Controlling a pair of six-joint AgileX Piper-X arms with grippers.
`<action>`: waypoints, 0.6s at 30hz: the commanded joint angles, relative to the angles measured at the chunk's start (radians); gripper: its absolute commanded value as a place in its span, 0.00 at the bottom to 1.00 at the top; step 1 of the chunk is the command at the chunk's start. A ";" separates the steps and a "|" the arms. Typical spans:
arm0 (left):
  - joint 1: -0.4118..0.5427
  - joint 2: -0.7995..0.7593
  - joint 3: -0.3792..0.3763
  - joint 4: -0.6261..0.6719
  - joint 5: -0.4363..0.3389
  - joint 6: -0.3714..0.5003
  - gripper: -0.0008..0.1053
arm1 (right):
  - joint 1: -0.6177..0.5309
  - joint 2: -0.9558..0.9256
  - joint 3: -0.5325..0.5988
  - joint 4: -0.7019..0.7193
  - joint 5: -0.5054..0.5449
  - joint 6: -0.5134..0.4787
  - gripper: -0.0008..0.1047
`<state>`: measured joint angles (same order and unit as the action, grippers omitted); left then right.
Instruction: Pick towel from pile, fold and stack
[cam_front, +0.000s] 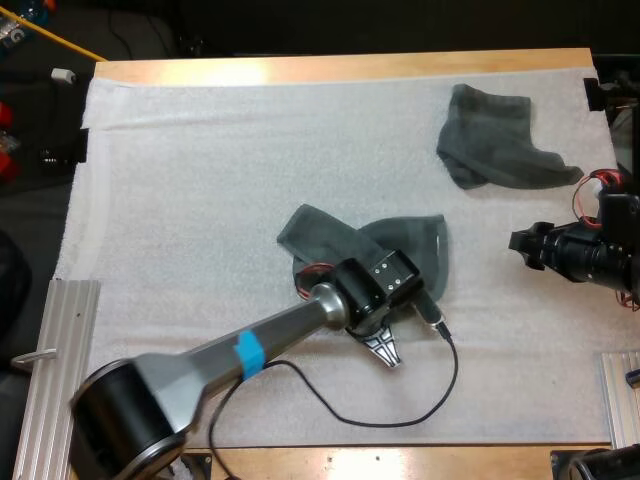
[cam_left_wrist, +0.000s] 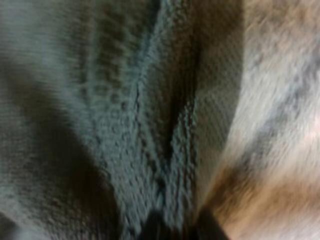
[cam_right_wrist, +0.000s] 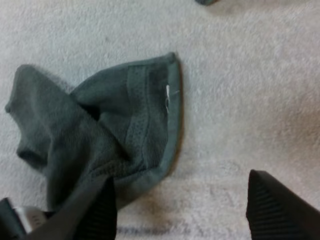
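A crumpled dark grey-green towel (cam_front: 340, 235) lies mid-mat. My left arm's wrist (cam_front: 380, 287) hangs right over its near edge. Seen from the left wrist, towel cloth (cam_left_wrist: 110, 125) is very close and my left gripper (cam_left_wrist: 175, 227) pinches a ridge of it between its dark fingertips. My right gripper (cam_front: 520, 243) hovers over bare mat to the right of this towel, pointing at it. From the right wrist, its fingers (cam_right_wrist: 280, 210) stand wide apart with nothing between them, short of the towel (cam_right_wrist: 115, 130). A second crumpled towel (cam_front: 495, 140) lies at the far right.
Metal rails sit at the mat's near left (cam_front: 65, 340) and near right (cam_front: 620, 395). A black cable (cam_front: 400, 412) loops over the mat near the front edge. The far left corner of the white mat (cam_front: 180, 200) is bare.
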<state>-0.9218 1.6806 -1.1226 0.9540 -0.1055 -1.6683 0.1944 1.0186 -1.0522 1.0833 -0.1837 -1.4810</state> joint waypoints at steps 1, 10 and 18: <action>-0.006 -0.025 -0.004 0.040 -0.045 0.020 0.07 | -0.006 0.004 0.010 0.011 -0.030 -0.014 0.54; -0.006 -0.107 0.024 0.239 -0.093 0.058 0.07 | -0.003 0.005 0.168 -0.073 -0.084 0.021 0.54; -0.006 -0.175 0.146 0.277 -0.107 0.013 0.07 | -0.003 0.007 0.354 -0.257 -0.139 0.117 0.54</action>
<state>-0.9218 1.5132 -0.9741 1.2122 -0.1960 -1.6423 0.1944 1.0264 -0.6937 0.8425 -0.3045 -1.3687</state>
